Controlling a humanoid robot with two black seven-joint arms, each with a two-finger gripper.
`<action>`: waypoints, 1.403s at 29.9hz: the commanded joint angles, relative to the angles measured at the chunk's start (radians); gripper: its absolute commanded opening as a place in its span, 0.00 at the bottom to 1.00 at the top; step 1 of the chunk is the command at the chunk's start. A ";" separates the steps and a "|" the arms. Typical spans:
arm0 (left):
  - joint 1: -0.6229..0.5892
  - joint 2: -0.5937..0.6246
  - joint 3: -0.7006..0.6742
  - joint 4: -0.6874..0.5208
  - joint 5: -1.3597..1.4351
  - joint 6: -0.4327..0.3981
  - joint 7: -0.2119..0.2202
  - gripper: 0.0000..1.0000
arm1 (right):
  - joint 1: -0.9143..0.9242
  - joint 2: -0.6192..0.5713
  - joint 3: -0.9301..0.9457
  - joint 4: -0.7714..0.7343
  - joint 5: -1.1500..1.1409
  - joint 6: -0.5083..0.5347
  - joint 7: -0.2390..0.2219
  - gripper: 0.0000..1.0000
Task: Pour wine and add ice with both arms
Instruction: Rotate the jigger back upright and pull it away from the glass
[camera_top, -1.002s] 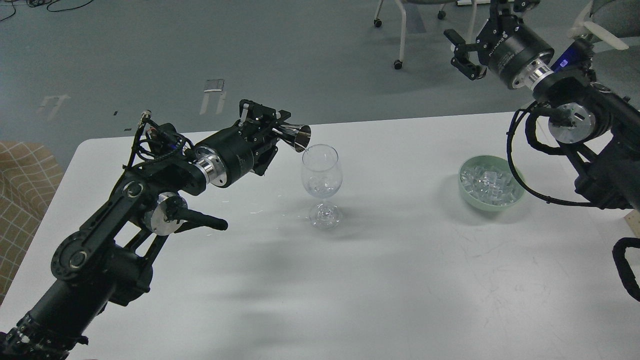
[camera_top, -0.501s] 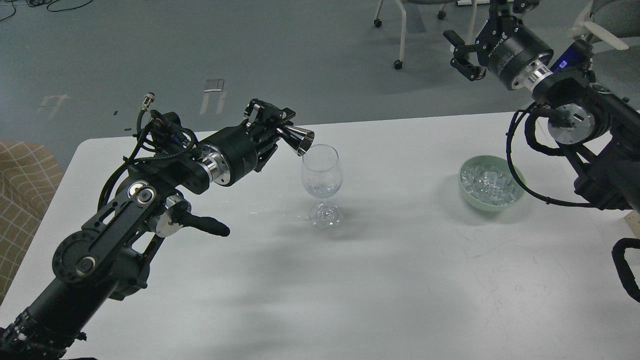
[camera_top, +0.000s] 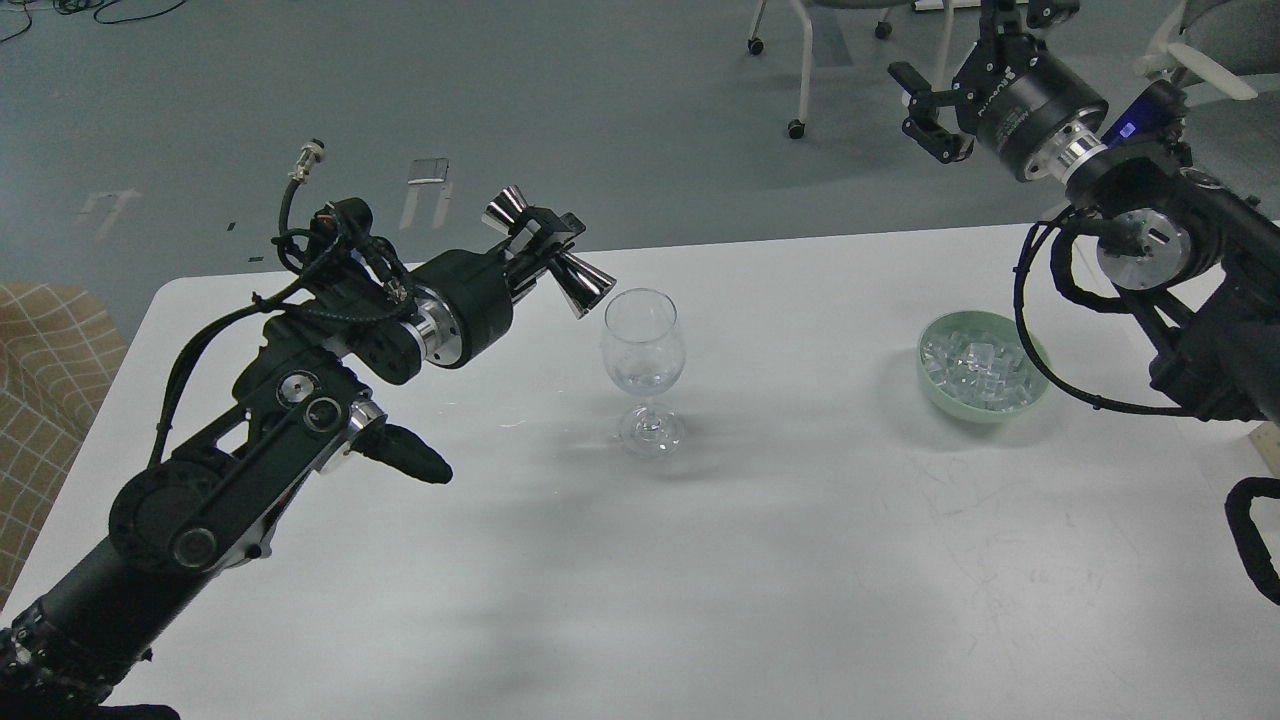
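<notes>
A clear wine glass (camera_top: 643, 365) stands upright on the white table (camera_top: 700, 560), with a little colourless wine (camera_top: 642, 381) barely visible in its bowl. My left gripper (camera_top: 545, 248) is shut on the waist of a silver double-cone jigger (camera_top: 555, 258), tilted, its lower cone just left of the glass rim and apart from it. A green bowl (camera_top: 932, 385) with a heap of clear ice cubes (camera_top: 980, 367) sits to the right. My right gripper (camera_top: 925, 105) is open and empty, high beyond the table's far edge.
The table's far edge runs just behind the glass and bowl. Chair legs on castors (camera_top: 797, 127) stand on the grey floor beyond. A tan checked seat (camera_top: 45, 380) is at the left of the table.
My left gripper has rolled, turning the jigger from pouring over the rim to a more upright tilt clear of the glass. The right arm has hardly moved.
</notes>
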 joint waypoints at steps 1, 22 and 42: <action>-0.017 0.012 0.014 0.000 0.013 0.000 0.004 0.00 | -0.001 0.000 0.000 -0.003 0.000 0.000 0.000 1.00; -0.117 0.066 0.078 -0.080 0.014 -0.063 0.071 0.00 | -0.002 0.000 0.000 -0.003 0.000 0.000 0.000 1.00; 0.292 0.000 -0.481 -0.051 -1.025 0.142 0.071 0.00 | -0.018 -0.004 0.000 0.000 0.000 0.000 0.000 1.00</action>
